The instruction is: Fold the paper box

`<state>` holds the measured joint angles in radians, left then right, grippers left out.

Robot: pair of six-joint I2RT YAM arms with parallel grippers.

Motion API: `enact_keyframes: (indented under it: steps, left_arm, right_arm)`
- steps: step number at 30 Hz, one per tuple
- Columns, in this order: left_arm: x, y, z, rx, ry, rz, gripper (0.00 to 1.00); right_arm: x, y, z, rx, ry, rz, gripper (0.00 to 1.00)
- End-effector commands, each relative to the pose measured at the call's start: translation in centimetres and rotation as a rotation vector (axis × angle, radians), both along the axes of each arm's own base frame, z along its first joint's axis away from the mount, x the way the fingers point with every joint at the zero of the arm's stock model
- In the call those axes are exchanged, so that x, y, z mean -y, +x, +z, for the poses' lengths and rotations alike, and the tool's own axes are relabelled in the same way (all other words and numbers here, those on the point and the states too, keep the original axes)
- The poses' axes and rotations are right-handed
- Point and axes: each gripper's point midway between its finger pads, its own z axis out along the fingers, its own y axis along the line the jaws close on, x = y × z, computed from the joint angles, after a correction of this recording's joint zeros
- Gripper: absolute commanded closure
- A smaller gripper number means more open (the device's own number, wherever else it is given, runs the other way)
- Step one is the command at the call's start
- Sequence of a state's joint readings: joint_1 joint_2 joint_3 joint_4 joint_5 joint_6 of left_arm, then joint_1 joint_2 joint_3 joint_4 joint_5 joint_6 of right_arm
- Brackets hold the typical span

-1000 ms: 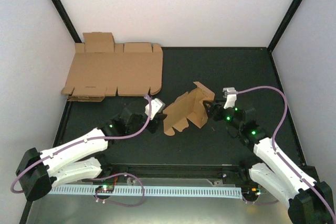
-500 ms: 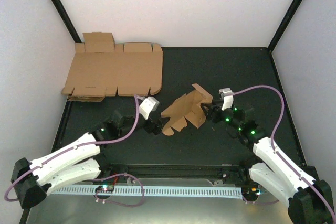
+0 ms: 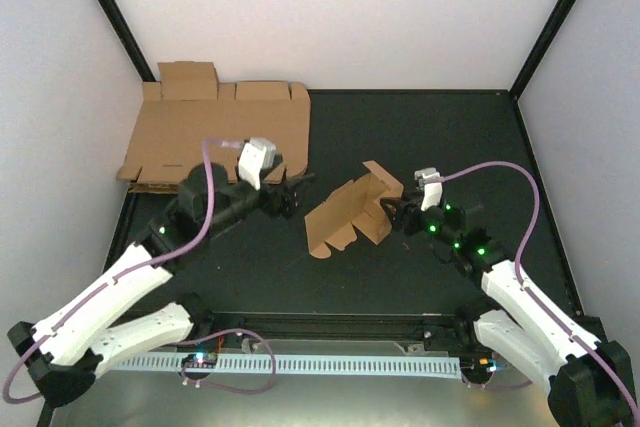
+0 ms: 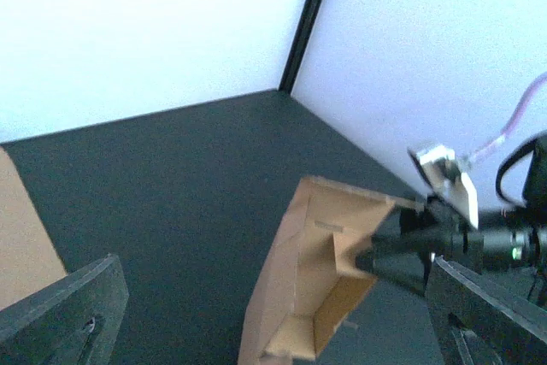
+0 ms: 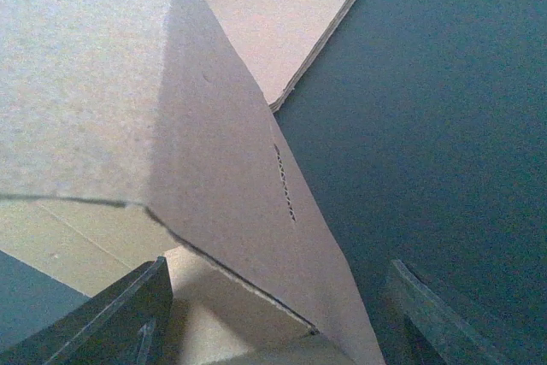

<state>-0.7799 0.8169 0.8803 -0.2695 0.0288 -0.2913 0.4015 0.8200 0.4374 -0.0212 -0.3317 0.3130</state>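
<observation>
The paper box [image 3: 342, 214] is a half-folded brown cardboard piece resting on the black mat at mid-table, with its open side toward the left arm. My left gripper [image 3: 293, 194] hangs open to the left of it and touches nothing. In the left wrist view the box [image 4: 312, 284] lies ahead between my wide-spread fingers [image 4: 60, 314]. My right gripper [image 3: 394, 215] is at the box's right side, open, with one box wall [image 5: 197, 151] between its fingers [image 5: 94, 318]. A dark finger of the right gripper [image 4: 397, 252] reaches into the box.
A stack of larger flat cardboard sheets [image 3: 215, 137] lies at the back left, just behind my left wrist, and shows in the right wrist view [image 5: 286, 23]. White enclosure walls and black corner posts [image 3: 548, 27] surround the black mat [image 3: 420, 137].
My left gripper has opened, let go of the box and pulled up and back-left toward the flat sheets. The box has tipped lower. The right gripper has shifted slightly left.
</observation>
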Motion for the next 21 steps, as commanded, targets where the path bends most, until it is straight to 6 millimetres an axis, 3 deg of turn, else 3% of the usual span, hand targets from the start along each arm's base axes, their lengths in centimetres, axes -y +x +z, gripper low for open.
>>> enact_keyframes:
  steps: [1, 5, 11, 14, 21]
  left_arm:
    - [1.7, 1.9, 1.2, -0.101, -0.017, -0.088, 0.01]
    - [3.9, 4.4, 1.0, -0.186, -0.064, -0.237, 0.01]
    - [4.4, 9.1, -1.6, -0.411, -0.245, -0.426, 0.10]
    - [5.9, 10.2, -4.2, -0.529, -0.245, -0.512, 0.21]
    - [9.3, 10.6, -8.8, -0.642, -0.202, -0.622, 0.21]
  right_arm:
    - [-0.2, 0.1, 1.1, 0.035, 0.000, 0.019, 0.29]
    - [-0.3, 0.1, 1.0, 0.036, 0.001, 0.028, 0.29]
    - [-0.3, 0.1, 1.3, 0.041, 0.000, 0.029, 0.29]
    - [-0.4, 0.2, 1.4, 0.043, 0.001, 0.032, 0.30]
    - [-0.4, 0.3, 1.4, 0.038, 0.000, 0.031, 0.30]
